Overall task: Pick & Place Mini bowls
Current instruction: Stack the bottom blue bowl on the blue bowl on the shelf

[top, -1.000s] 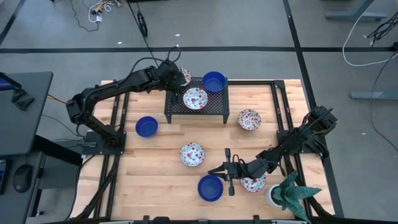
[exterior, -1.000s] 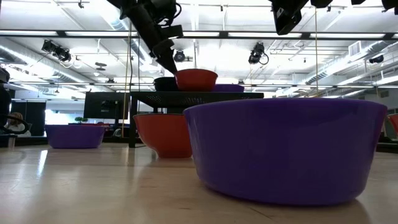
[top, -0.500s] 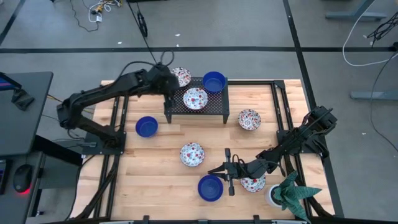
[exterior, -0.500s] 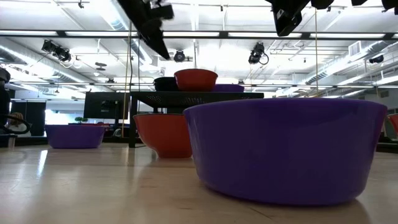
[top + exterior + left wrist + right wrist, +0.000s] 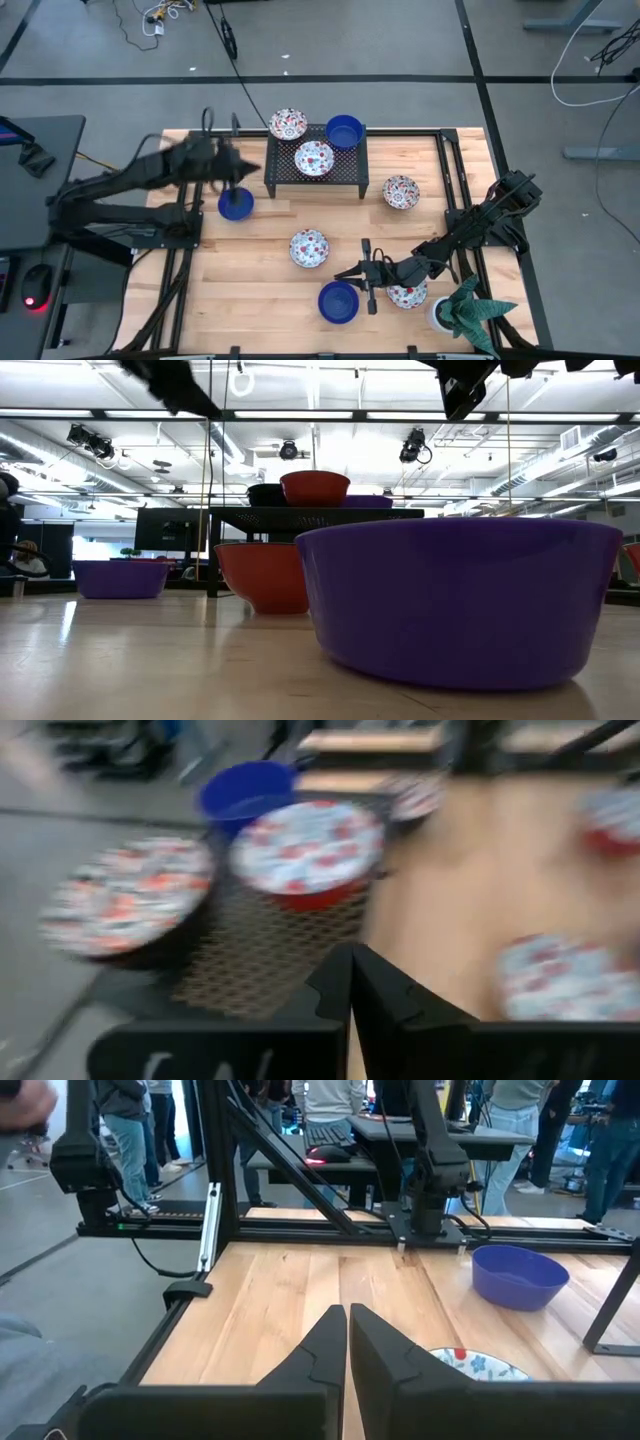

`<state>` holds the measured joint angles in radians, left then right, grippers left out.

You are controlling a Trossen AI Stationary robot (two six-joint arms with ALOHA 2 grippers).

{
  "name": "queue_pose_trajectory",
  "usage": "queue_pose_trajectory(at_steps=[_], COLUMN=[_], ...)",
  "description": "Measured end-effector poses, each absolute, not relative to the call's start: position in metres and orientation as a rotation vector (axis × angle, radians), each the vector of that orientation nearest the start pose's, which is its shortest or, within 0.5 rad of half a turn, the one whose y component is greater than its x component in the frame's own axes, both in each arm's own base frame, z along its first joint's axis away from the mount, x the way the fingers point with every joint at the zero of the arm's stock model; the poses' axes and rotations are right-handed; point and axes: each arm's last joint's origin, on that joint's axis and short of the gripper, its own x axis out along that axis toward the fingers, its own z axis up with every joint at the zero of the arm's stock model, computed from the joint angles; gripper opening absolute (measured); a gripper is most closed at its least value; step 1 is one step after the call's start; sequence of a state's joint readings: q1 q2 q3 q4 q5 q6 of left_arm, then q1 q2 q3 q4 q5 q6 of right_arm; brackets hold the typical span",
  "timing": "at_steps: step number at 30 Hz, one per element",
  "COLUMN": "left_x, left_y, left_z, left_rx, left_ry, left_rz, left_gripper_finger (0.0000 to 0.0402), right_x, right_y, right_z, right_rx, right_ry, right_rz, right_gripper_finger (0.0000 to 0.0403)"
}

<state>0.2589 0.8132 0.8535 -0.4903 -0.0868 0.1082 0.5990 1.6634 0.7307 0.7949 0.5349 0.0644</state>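
Observation:
A black mesh rack (image 5: 315, 172) carries three mini bowls: a floral one (image 5: 288, 124) on its far-left corner, a floral one (image 5: 313, 158) in the middle and a blue one (image 5: 344, 131) at the far right. On the table stand a blue bowl (image 5: 236, 204), floral bowls (image 5: 309, 248) (image 5: 401, 191) (image 5: 410, 297) and another blue bowl (image 5: 338, 301). My left gripper (image 5: 252, 170), shut and empty (image 5: 350, 982), hovers left of the rack, over the left blue bowl. My right gripper (image 5: 342, 272) waits shut (image 5: 347, 1342) between the near bowls.
A white pot with a green plant (image 5: 462, 310) stands at the table's near right corner. Black frame rails (image 5: 450, 170) run along both sides of the table. Bare wood lies between the rack and the near bowls. People stand beyond the table in the right wrist view.
My left gripper has drawn back from the floral bowl on the rack's far-left corner, swinging toward the table's left and near side until it is over the left blue bowl. That floral bowl has stayed on the rack. The right arm has kept still.

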Motion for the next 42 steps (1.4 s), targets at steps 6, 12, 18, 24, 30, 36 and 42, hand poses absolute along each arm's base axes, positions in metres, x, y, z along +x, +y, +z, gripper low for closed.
queue_pose_trajectory(at_steps=[6, 12, 18, 24, 30, 36, 42], left_x=[0.161, 0.158, 0.153, 0.155, 0.157, 0.157, 0.157], left_y=[0.002, -0.04, -0.068, -0.076, -0.077, -0.077, -0.076], left_z=[0.247, 0.193, 0.176, 0.167, 0.163, 0.164, 0.164], left_rx=[-0.083, -0.089, -0.07, -0.069, -0.075, -0.079, -0.079], left_ry=[0.258, 0.141, 0.134, 0.174, 0.192, 0.182, 0.182], left_rz=[0.023, -0.038, -0.005, 0.019, 0.024, 0.024, 0.026], left_gripper_finger=[0.0005, 0.0006, 0.0004, 0.0017, 0.002, 0.002, 0.0021], right_x=[0.282, 0.282, 0.3, 0.299, 0.295, 0.303, 0.309], right_y=[0.176, 0.187, 0.211, 0.212, 0.219, 0.228, 0.242], right_z=[0.192, 0.199, 0.237, 0.266, 0.251, 0.226, 0.21], right_rx=[0.202, 0.275, 0.2, 0.141, 0.168, 0.092, -0.058], right_ry=[0.15, 0.163, 0.364, 0.717, 0.912, 0.961, 0.877], right_rz=[0.149, 0.283, 0.271, 0.22, 0.364, 0.409, 0.411], right_gripper_finger=[0.002, 0.002, 0.003, 0.0071, 0.0121, 0.0148, 0.0151])
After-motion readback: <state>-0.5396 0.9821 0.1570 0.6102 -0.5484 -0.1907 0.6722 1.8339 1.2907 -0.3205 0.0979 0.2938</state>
